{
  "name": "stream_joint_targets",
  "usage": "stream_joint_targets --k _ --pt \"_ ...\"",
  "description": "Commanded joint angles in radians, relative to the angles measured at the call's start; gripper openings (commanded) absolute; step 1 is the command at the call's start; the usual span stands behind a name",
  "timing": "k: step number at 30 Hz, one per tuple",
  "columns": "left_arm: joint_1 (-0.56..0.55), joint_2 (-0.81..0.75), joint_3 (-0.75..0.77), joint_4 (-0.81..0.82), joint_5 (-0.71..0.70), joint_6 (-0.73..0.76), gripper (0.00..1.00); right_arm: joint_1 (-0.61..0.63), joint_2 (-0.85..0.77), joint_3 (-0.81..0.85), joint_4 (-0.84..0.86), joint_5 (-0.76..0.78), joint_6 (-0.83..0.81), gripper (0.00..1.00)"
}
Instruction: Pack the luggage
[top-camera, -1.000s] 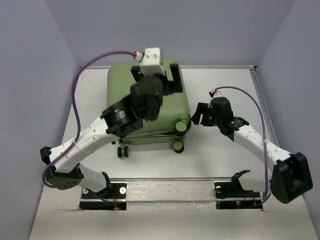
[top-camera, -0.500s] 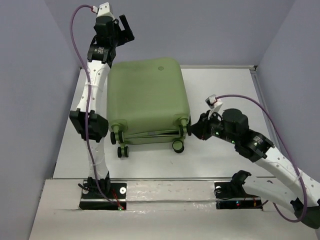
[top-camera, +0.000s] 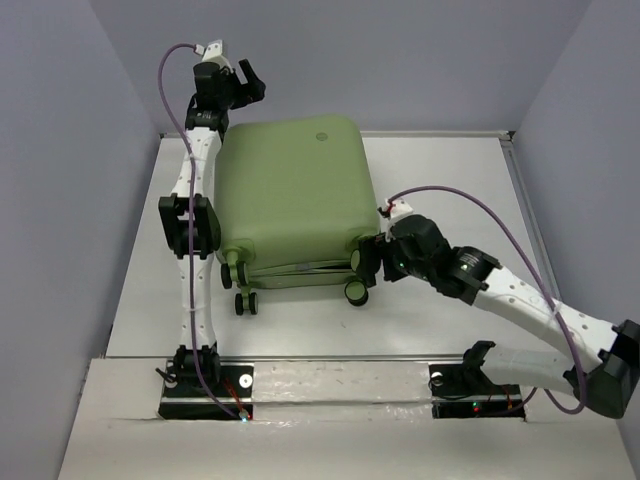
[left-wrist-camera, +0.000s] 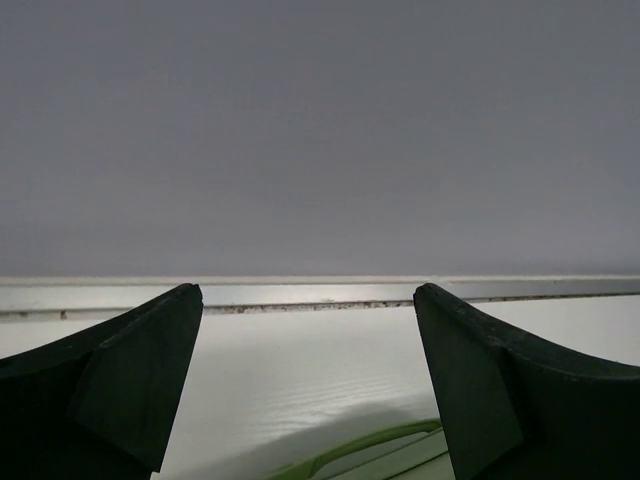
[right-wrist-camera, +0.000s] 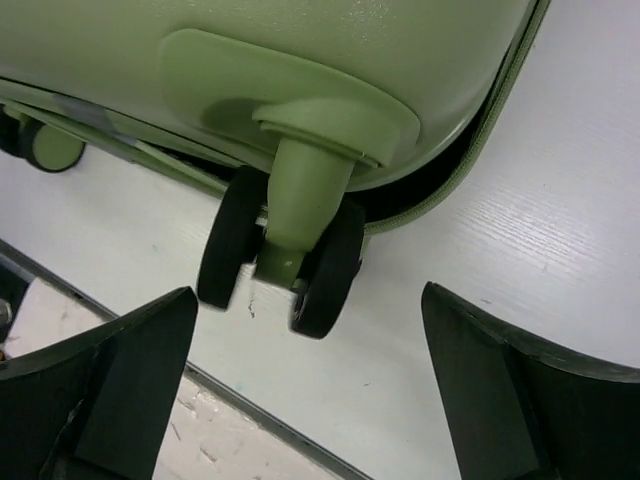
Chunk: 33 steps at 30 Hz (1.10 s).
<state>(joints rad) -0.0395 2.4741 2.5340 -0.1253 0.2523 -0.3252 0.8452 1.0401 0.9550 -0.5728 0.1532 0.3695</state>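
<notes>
A second ago our left arm lay across the luggage (top-camera: 295, 190). It has since swung up off it and stands tall at the far-left corner, left tool (top-camera: 255, 84) high by the back wall. Our right tool (top-camera: 366, 262) has moved in from the right, close to a caster wheel (right-wrist-camera: 300, 215).

Pale green on white, with black at my joints

The suitcase (top-camera: 295, 195) is one plain light green with no pattern. The round emblem (top-camera: 321, 137) at its 12 o'clock end is the same green, and a black strip shows along its seam. Its wheels (right-wrist-camera: 230, 250), at the 6 o'clock end, have black tyres on green forks. The table (right-wrist-camera: 560, 230) is white with a faint grain, and the walls (top-camera: 400, 60) are a flat grey-violet. My left gripper (left-wrist-camera: 308, 290) and right gripper (right-wrist-camera: 310, 292) are near-black with a dark green cast. My left arm (top-camera: 190, 180) and right arm (top-camera: 530, 305) are white with black joints, each trailing a purple cable (top-camera: 500, 215).
</notes>
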Motion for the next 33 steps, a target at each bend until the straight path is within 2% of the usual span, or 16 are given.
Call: stream_joint_targets --k 1,7,9,10,12,13,16,18,20,24,29,30,32,33 --pt "-0.014 0.046 0.058 0.185 0.084 0.083 0.99 0.002 0.109 0.045 0.118 0.03 -0.02 1.0" --pt "-0.028 0.118 0.054 0.228 0.231 0.152 0.99 0.002 0.27 0.156 0.191 0.086 -0.09 0.99" --pt "-0.039 0.128 0.034 0.222 0.31 0.167 0.99 -0.011 0.316 0.186 0.194 0.109 -0.099 0.9" --pt "-0.037 0.123 0.017 0.222 0.346 0.164 0.99 -0.032 0.322 0.185 0.198 0.117 -0.098 0.7" --pt "-0.037 0.1 -0.049 0.22 0.435 0.157 0.99 -0.041 0.311 0.16 0.202 0.146 -0.098 0.51" --pt "-0.036 0.089 -0.075 0.22 0.468 0.153 0.98 -0.072 0.284 0.148 0.202 0.152 -0.095 0.33" --pt "-0.036 0.042 -0.171 0.207 0.564 0.143 0.97 -0.121 0.23 0.085 0.202 0.148 -0.093 0.16" --pt "-0.037 0.014 -0.228 0.196 0.626 0.14 0.96 -0.194 0.187 0.056 0.2 0.119 -0.092 0.12" --pt "-0.042 -0.064 -0.364 0.176 0.65 0.152 0.95 -0.285 0.102 0.012 0.206 0.071 -0.089 0.08" --pt "-0.057 -0.184 -0.558 0.18 0.613 0.185 0.95 -0.374 0.075 -0.001 0.229 0.023 -0.089 0.07" --pt "-0.109 -0.404 -0.881 0.202 0.517 0.201 0.95 -0.465 0.188 0.072 0.315 -0.114 -0.089 0.07" --pt "-0.118 -0.479 -0.99 0.22 0.492 0.171 0.95 -0.478 0.221 0.094 0.339 -0.136 -0.09 0.07" --pt "-0.146 -0.561 -1.093 0.266 0.388 0.126 0.95 -0.498 0.344 0.193 0.364 -0.19 -0.093 0.07" --pt "-0.16 -0.652 -1.215 0.298 0.36 0.098 0.96 -0.508 0.392 0.238 0.375 -0.229 -0.093 0.07"
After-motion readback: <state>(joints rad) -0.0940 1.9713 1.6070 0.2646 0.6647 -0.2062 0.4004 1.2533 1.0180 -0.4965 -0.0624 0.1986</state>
